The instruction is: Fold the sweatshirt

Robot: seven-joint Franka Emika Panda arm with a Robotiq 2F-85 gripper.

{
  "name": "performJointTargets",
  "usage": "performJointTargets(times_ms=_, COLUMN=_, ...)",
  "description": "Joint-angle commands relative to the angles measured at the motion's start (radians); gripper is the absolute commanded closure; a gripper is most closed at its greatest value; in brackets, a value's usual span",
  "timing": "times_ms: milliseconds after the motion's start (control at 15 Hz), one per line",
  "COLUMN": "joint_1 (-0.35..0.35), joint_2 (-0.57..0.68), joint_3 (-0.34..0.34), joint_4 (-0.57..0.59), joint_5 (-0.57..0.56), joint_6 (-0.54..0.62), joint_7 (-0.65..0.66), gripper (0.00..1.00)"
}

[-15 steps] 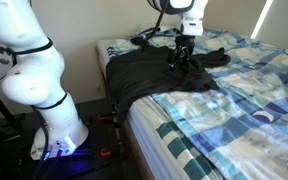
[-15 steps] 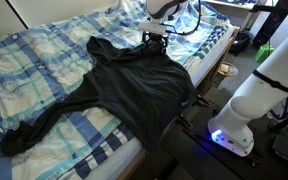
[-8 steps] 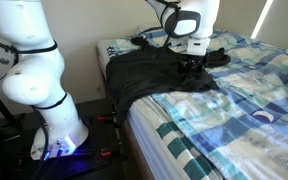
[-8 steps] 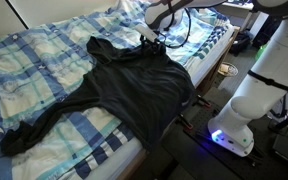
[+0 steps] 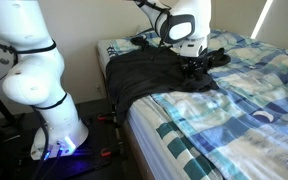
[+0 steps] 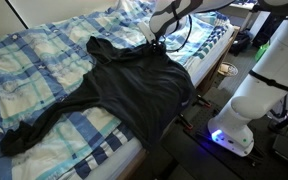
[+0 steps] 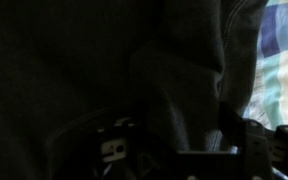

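The black sweatshirt (image 5: 149,72) lies spread and rumpled over the near corner of the bed. In an exterior view (image 6: 134,85) one long sleeve trails towards the bed's lower left edge. My gripper (image 5: 192,68) is down on the garment's far edge, also seen from the opposite side (image 6: 156,42). In the wrist view dark fabric (image 7: 104,60) fills almost the whole picture, and the gripper (image 7: 179,135) has its fingers spread wide with cloth between them. The picture is very dark.
The blue-and-white patchwork bedspread (image 5: 244,110) covers the bed and shows in both exterior views (image 6: 34,60). The white robot base (image 5: 54,130) stands on a black platform beside the bed, also in the opposite exterior view (image 6: 239,125). Cables and clutter lie near the bed's corner.
The arm has swung sideways along the sweatshirt's far edge and lowered, so the gripper now sits down in the fabric. The sweatshirt itself has hardly moved.
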Motion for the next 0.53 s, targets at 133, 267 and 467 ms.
performJointTargets(times_ms=133, joint_1=0.029, joint_2=-0.087, joint_3=0.010, joint_4=-0.042, joint_5=-0.184, joint_6=-0.005, joint_7=0.180, gripper=0.71)
performJointTargets(times_ms=267, joint_1=0.045, joint_2=-0.097, joint_3=0.034, joint_4=-0.022, joint_5=-0.236, joint_6=-0.014, joint_7=0.197, gripper=0.86)
performJointTargets(times_ms=467, joint_1=0.079, joint_2=-0.080, joint_3=0.080, joint_4=0.013, joint_5=-0.212, joint_6=-0.025, joint_7=0.160, gripper=1.00)
